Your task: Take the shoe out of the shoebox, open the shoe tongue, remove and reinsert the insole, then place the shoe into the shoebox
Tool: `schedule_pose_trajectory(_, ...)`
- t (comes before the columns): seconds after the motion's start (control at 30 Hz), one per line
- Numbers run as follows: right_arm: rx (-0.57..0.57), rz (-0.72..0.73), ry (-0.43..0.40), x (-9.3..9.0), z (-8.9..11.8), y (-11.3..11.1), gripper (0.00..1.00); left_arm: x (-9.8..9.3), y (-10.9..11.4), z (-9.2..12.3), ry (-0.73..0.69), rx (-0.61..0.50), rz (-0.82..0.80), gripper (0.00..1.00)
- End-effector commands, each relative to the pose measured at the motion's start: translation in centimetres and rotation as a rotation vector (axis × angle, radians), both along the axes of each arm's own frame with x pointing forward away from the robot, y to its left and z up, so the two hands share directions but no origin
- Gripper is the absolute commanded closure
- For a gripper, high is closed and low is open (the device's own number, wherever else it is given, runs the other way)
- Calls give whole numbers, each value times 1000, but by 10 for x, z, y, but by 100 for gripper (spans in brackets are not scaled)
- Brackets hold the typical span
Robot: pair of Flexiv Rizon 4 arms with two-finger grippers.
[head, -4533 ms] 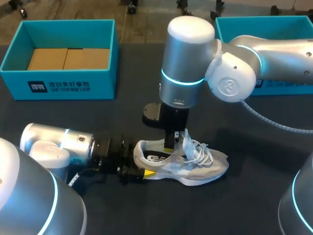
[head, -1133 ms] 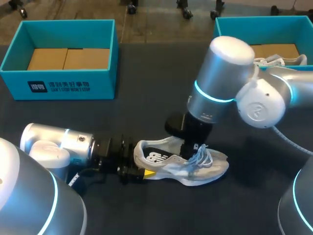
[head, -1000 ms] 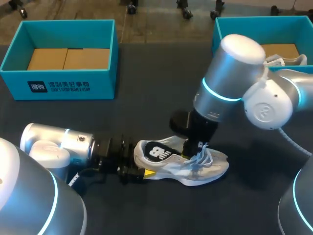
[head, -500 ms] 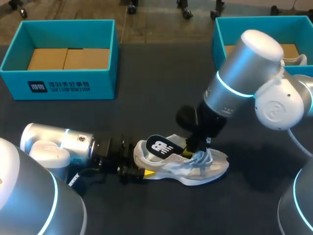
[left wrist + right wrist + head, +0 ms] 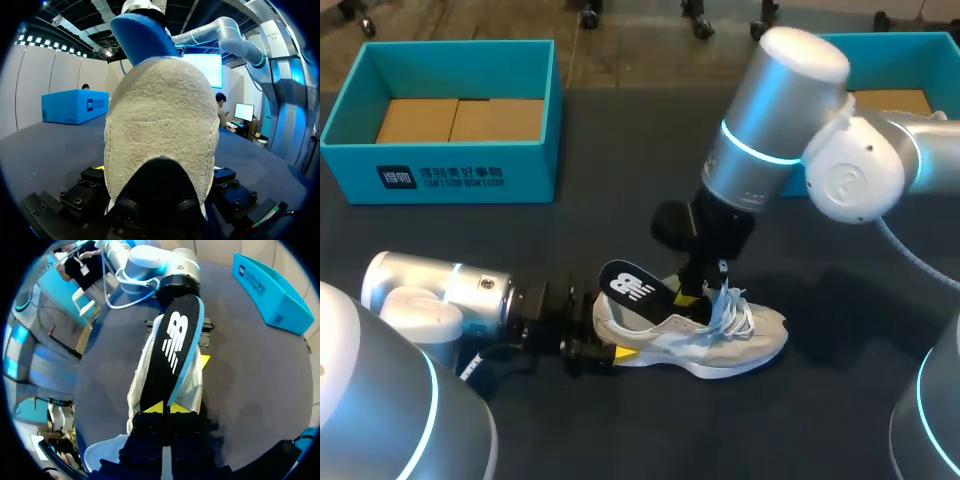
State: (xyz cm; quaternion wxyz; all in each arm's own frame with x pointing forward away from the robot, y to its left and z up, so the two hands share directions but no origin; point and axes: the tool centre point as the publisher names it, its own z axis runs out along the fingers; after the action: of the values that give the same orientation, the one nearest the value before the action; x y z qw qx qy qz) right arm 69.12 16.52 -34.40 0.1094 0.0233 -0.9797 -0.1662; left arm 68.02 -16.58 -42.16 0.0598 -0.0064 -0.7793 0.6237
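Shoe (image 5: 720, 340) — 1 (on table (image 5: 620, 200)); insole (image 5: 632, 292) — 1, partly out; shoeboxes (image 5: 450, 175) (image 5: 920, 42) — 2.

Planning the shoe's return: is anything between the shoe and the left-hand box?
Nothing visible lies on the table between shoe and box. But the right pincer above grips the half-out insole, and the left pincer clamps the heel.

Insole (image 5: 626, 287) half out of grey shoe (image 5: 732, 346) (in right hand (image 5: 688, 294))
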Motion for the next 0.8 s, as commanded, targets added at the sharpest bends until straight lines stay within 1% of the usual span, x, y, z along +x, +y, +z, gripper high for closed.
schedule_pose_trajectory(0.03,-17,66,53,12,-2,9,100,2,-2,-5,0,0,0,100)
schedule_pose_trajectory(0.1,-16,92,67,13,-2,10,100,2,-2,-5,0,0,0,100)
schedule_pose_trajectory(0.3,17,172,53,10,4,19,100,2,-2,-5,0,0,0,100)
schedule_pose_trajectory(0.57,22,290,91,1,5,32,100,2,-2,-5,0,0,0,100)
schedule_pose_trajectory(0.67,15,289,96,0,6,34,100,2,-2,-5,0,0,0,100)
schedule_pose_trajectory(0.7,19,291,92,0,7,35,96,2,-2,-5,0,0,0,100)
schedule_pose_trajectory(0.77,21,292,90,0,8,35,76,2,-2,-5,0,0,0,100)
schedule_pose_trajectory(0.8,23,294,90,0,8,36,67,2,-2,-5,0,0,0,100)
